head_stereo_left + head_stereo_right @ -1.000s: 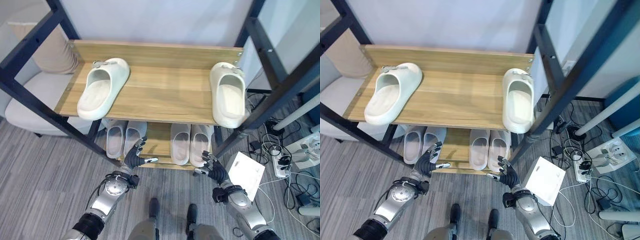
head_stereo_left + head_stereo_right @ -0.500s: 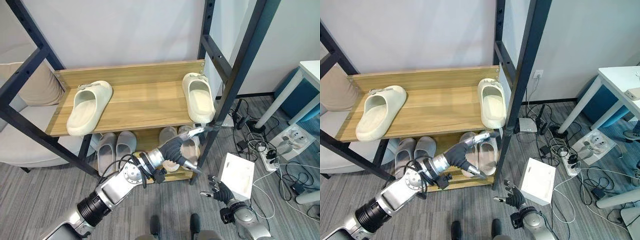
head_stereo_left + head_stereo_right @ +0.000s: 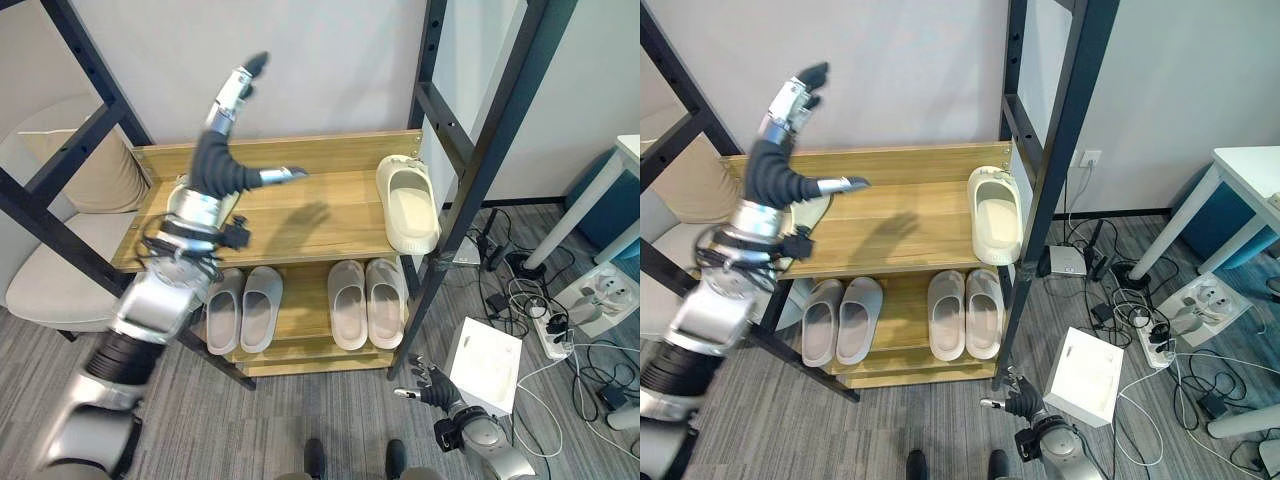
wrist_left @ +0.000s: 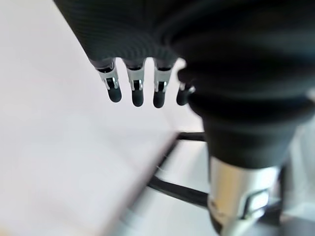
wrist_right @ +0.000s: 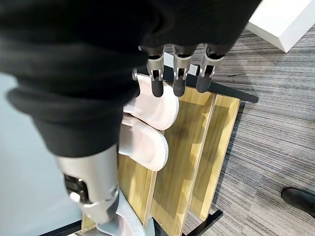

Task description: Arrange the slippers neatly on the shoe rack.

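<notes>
A cream slipper (image 3: 408, 205) lies at the right end of the rack's top wooden shelf (image 3: 320, 212), toe pointing toward the wall. At the shelf's left end a second cream slipper (image 3: 811, 211) is mostly hidden behind my left hand (image 3: 214, 166). That hand is raised above it, open, fingers straight up and thumb stretched sideways, holding nothing. My right hand (image 3: 430, 386) hangs low near the floor in front of the rack, open and empty. In the right wrist view its fingers (image 5: 178, 78) point toward the lower shelf.
Two pairs of grey slippers (image 3: 243, 308) (image 3: 366, 303) sit on the lower shelf. Black frame posts (image 3: 478, 170) stand at the rack's sides. A beige cushion (image 3: 72, 168) is at the left. A white box (image 3: 486, 365), power strip (image 3: 560, 330) and cables lie on the floor.
My left hand has risen from in front of the lower shelf to above the top shelf's left end. The camera has shifted. The right hand stays low.
</notes>
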